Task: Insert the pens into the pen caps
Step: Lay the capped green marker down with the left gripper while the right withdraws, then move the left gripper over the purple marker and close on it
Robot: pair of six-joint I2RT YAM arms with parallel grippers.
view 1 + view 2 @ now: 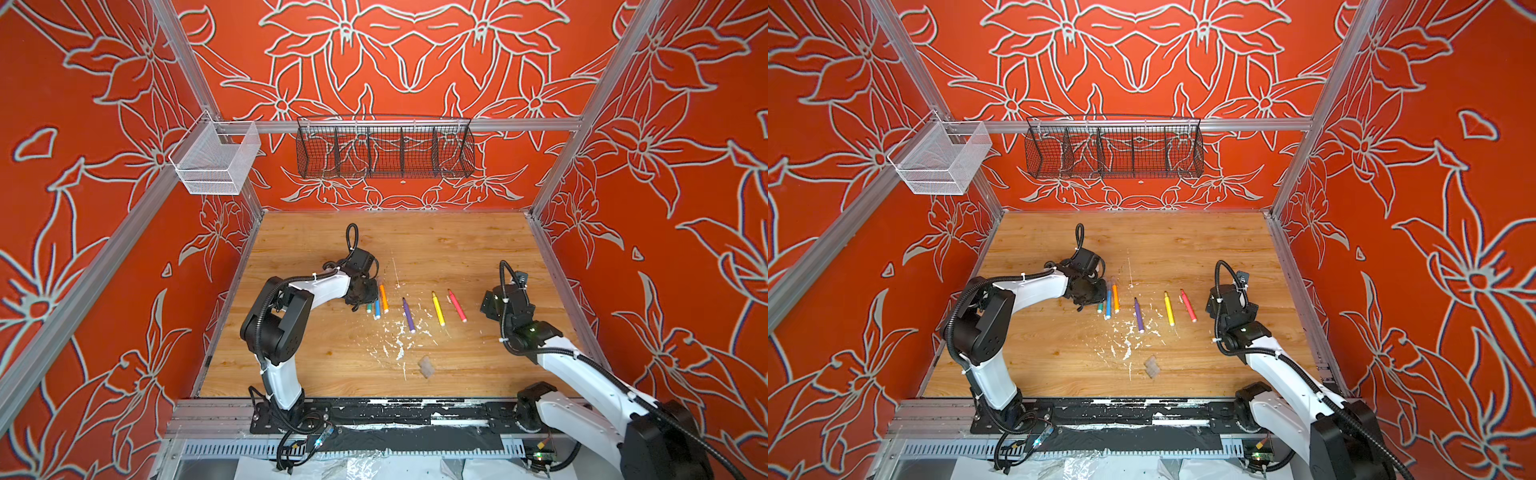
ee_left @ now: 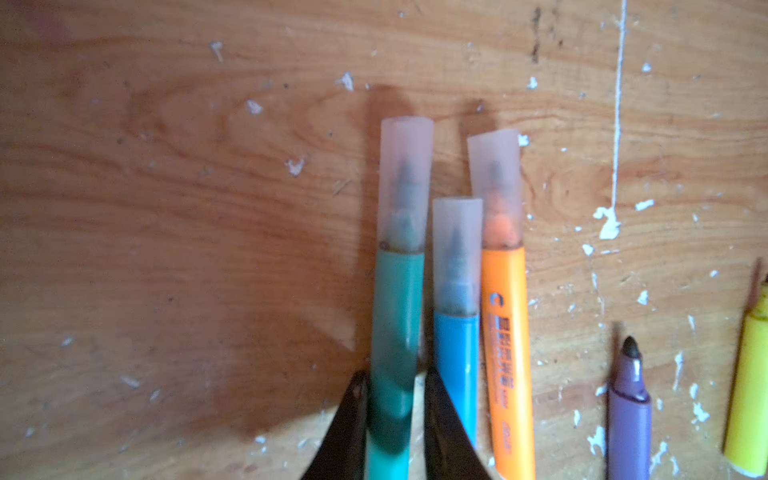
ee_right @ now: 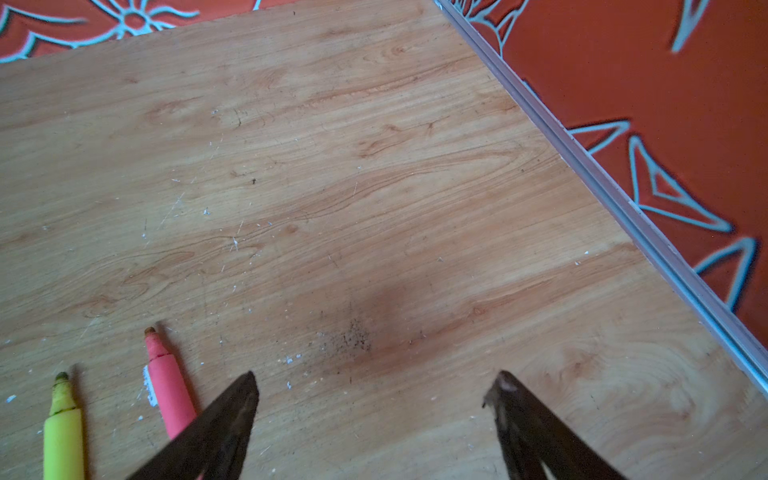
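Pen caps [image 1: 426, 368] lying loose showed only as a small clear blur low in both top views, near the front edge of the table [image 1: 457, 249]; their number could not be told. Just above, white paint flecks [image 1: 399, 336] spattered the wood. At mid-frame six pens formed a rough row, tips pointing away. The purple pen [image 1: 408, 316], yellow pen [image 1: 438, 309] and pink pen [image 1: 457, 306] lay apart with bare tips. Left of them the orange pen [image 1: 383, 298], blue pen [image 1: 377, 309] and green pen [image 2: 395, 332] were side by side, each tip inside a clear cap [image 2: 405, 183] in the left wrist view. In the top views only the green pen's tail end peeked out below the gripper. The left gripper [image 2: 392, 376] was low over that group, its fingers close on either side of the green pen's barrel; a sliver of table showed beside one finger, so whether they clamped it could not be told. The right gripper [image 3: 376, 380] hovered right of the pink pen, fingers spread wide with only bare wood between them. Farthest, in the upper frame, a black wire basket [image 1: 384, 149] hung on the back rail, a white mesh basket [image 1: 216, 162] at upper left.
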